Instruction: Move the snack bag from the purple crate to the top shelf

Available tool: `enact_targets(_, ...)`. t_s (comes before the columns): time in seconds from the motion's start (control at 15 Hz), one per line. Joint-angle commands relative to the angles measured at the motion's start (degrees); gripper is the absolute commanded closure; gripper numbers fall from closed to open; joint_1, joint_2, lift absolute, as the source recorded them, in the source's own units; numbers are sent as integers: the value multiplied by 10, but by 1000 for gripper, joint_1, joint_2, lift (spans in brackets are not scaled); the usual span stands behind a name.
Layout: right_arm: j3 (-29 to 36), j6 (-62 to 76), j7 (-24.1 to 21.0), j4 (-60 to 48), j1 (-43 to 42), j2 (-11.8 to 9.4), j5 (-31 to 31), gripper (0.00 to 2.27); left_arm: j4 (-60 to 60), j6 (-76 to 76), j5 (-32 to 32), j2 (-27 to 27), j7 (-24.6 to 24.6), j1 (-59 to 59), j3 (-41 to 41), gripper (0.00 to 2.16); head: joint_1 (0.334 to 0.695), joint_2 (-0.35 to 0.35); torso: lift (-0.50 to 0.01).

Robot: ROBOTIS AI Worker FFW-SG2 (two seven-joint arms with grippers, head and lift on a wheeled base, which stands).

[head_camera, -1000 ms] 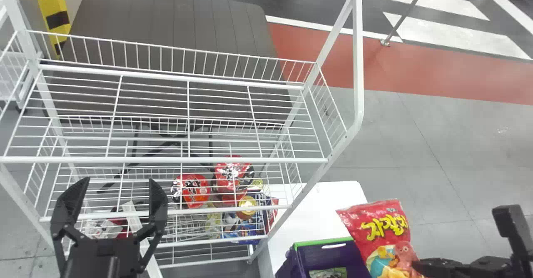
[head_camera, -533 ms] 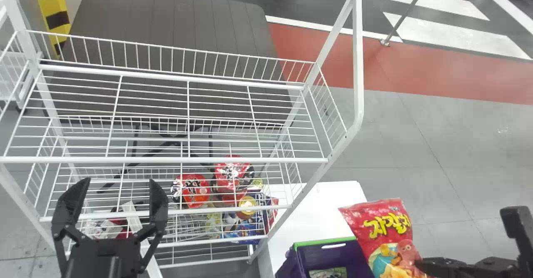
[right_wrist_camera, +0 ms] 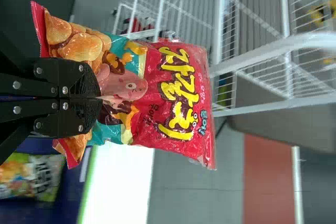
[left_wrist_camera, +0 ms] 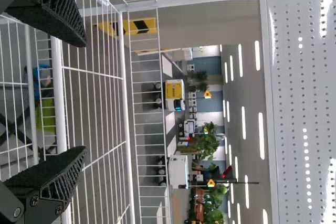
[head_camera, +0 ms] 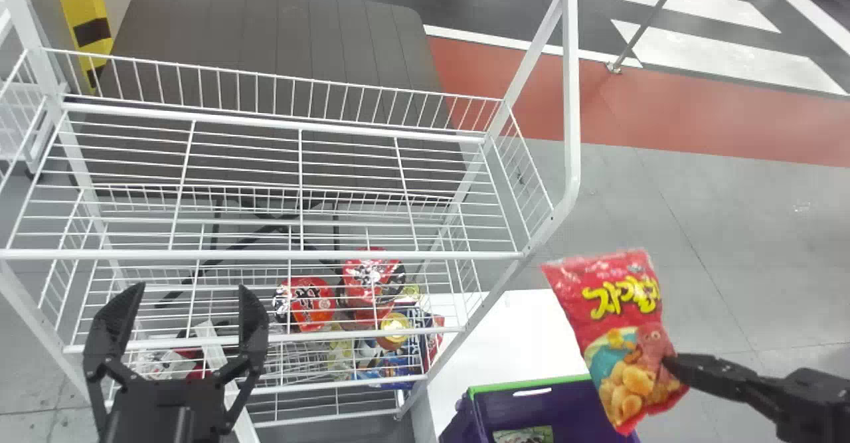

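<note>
The left gripper (head_camera: pixel 187 297) is stationed at the front left of the white wire rack (head_camera: pixel 524 254). Its two fingers stand wide apart, with nothing between them. The top shelf (head_camera: pixel 265 255) spans the upper part of the rack, bounded by wire rails at the rear and sides. Below the top shelf, toward the right end of the rack, are two red packages (head_camera: pixel 312 303) and a round yellow-topped item (head_camera: pixel 394 330).

Right of the rack is a white surface (head_camera: pixel 505 337), which supports the purple crate (head_camera: pixel 571 400). The crate has a green rim edge and contains a green packet (head_camera: pixel 524 436).

The snack bag (head_camera: pixel 617 310) is outside the crate, well apart from the top shelf. It is raised and slightly tilted, printed face toward the head camera; in that view its lower end overlaps the crate's right portion. The right gripper (head_camera: pixel 672 363) enters from the right and clamps the bag near its lower end, fingers closed on the film.
</note>
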State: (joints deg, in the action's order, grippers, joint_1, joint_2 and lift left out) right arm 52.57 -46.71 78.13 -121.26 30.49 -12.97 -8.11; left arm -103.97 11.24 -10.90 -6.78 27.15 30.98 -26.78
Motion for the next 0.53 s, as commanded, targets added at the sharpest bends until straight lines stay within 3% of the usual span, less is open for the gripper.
enact_targets(0.0, 12, -2, 2, -51, -10, 26, 38, 1771, 0, -3, 0, 1, 0, 0, 0, 124, 695, -350, 4)
enact_targets(0.27, -9, -53, 2, -122, -44, 72, 78, 1771, 2, -5, 1, 1, -1, 0, 0, 124, 695, -350, 4)
enact_targets(0.47, -55, -65, 2, -152, -69, 109, 72, 1767, 2, -5, 0, 1, 0, 0, 0, 124, 695, -350, 4)
